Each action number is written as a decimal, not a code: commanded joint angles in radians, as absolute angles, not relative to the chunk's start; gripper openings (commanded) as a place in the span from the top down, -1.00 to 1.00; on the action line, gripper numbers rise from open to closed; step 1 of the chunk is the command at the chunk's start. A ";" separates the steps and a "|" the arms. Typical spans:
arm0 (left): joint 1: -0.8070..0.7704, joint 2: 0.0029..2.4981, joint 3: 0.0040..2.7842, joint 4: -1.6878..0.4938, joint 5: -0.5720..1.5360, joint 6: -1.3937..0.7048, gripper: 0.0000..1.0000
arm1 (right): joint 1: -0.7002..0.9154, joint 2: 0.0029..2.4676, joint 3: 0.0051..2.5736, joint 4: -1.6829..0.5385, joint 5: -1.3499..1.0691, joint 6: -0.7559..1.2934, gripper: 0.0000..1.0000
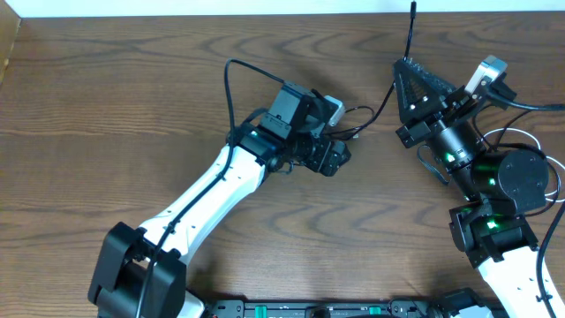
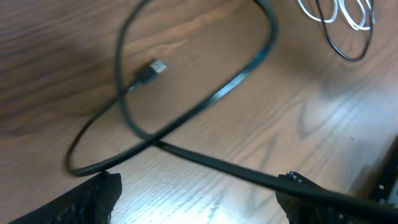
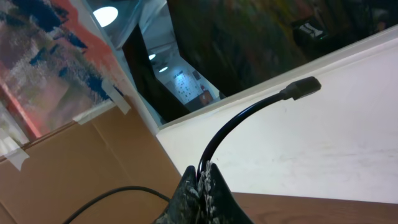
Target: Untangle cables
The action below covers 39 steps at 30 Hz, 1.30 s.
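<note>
My right gripper is shut on the black cable close to one end. In the right wrist view that short end curves up from between my fingertips to its plug. From the grip the black cable runs down and left toward my left gripper. The left gripper is open well above the table. The black cable loops in front of it, with its other plug lying flat, and one strand crosses by the right finger. The white cable is coiled beyond, beside the right arm.
A thin black loop overlaps the white coil. The robot's own thick black cable arches over the left arm. The table's far edge meets a pale wall just behind the right gripper.
</note>
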State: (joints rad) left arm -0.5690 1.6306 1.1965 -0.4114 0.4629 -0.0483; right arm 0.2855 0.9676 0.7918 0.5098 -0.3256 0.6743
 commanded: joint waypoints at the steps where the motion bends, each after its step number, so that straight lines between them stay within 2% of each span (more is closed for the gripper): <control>1: -0.541 1.586 1.205 -0.408 0.435 -0.054 -0.68 | 0.282 0.967 0.803 0.513 -0.331 0.688 0.98; 24: -0.590 1.575 1.203 -0.409 0.437 -0.129 -0.68 | 0.282 0.967 0.803 0.621 -0.373 0.850 0.98; 39: -0.663 1.604 1.201 -0.409 0.461 -0.136 -0.69 | 0.282 0.967 0.803 0.709 -0.376 0.860 0.98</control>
State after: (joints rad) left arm -0.6437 1.5917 1.1965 -0.4107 0.4427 -0.1310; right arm 0.2855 0.9680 0.7918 0.7013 -0.3710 0.8509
